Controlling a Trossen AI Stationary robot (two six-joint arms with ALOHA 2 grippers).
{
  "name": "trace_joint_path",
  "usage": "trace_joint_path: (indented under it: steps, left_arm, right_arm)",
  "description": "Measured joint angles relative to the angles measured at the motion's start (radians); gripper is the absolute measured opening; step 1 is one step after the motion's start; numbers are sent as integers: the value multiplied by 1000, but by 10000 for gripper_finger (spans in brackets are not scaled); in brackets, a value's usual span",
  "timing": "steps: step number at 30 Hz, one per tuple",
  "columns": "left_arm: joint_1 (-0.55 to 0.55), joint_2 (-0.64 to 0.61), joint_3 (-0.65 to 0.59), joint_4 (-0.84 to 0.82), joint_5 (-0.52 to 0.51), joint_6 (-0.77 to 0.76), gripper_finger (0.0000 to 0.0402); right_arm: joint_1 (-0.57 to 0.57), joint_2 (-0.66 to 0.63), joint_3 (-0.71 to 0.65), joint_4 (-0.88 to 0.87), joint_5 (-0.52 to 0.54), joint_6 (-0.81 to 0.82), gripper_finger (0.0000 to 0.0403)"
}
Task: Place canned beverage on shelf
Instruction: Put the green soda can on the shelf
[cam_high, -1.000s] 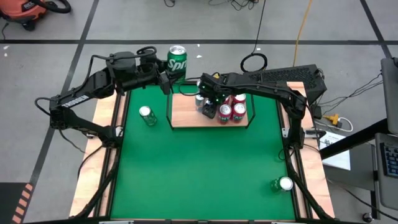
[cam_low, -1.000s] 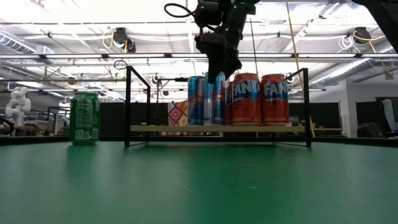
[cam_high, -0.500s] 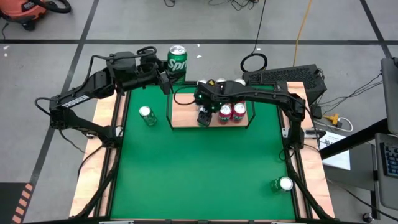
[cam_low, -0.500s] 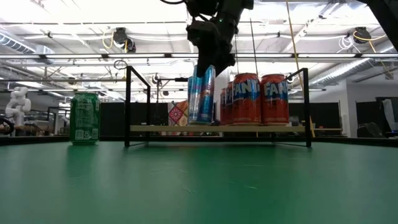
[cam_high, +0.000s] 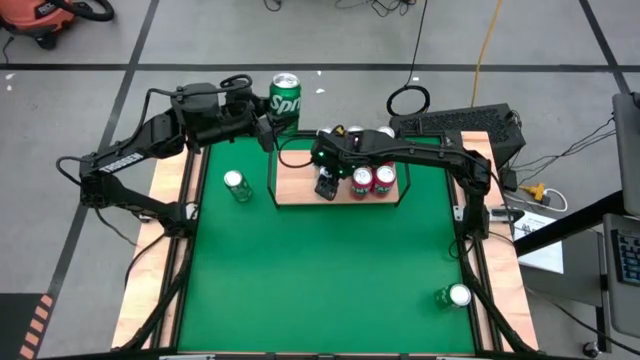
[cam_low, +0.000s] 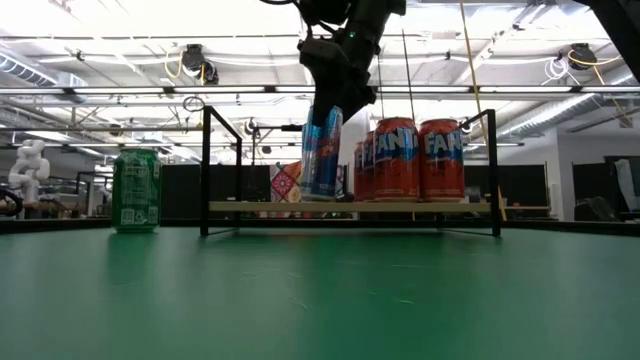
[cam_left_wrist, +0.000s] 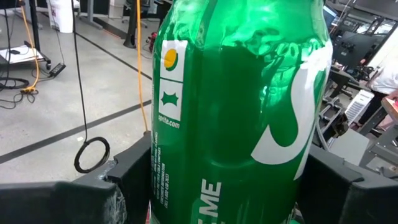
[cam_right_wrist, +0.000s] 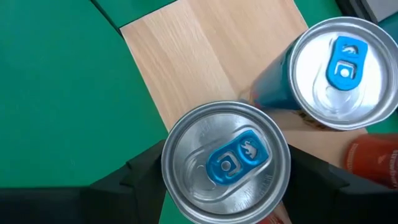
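Right gripper (cam_high: 327, 181) had slid its tilted blue can (cam_low: 322, 150) away from the orange cans (cam_low: 420, 158), fingers still pinching it above the shelf (cam_high: 295, 180); placement unfinished. Left gripper (cam_high: 262, 128) pinched a green can (cam_high: 284, 100).

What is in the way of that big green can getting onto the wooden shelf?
Nothing visible blocks it. The left gripper holds the green Sprite can just beyond the shelf, whose near left part is bare board. The right gripper holds a slim blue can mid-shelf, beside the Fanta cans.
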Motion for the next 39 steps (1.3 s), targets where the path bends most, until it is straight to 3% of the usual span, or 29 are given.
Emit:
trace_joint_path:
  steps: [27, 39]
  left_arm:
    - [0, -3, 0, -1, 11, 8, 289]
    - [0, -12, 0, -1, 16, 26, 289]
  right_arm:
    - [-3, 8, 0, 3, 4, -36, 243]
    - [-11, 8, 2, 33, 6, -34, 294]
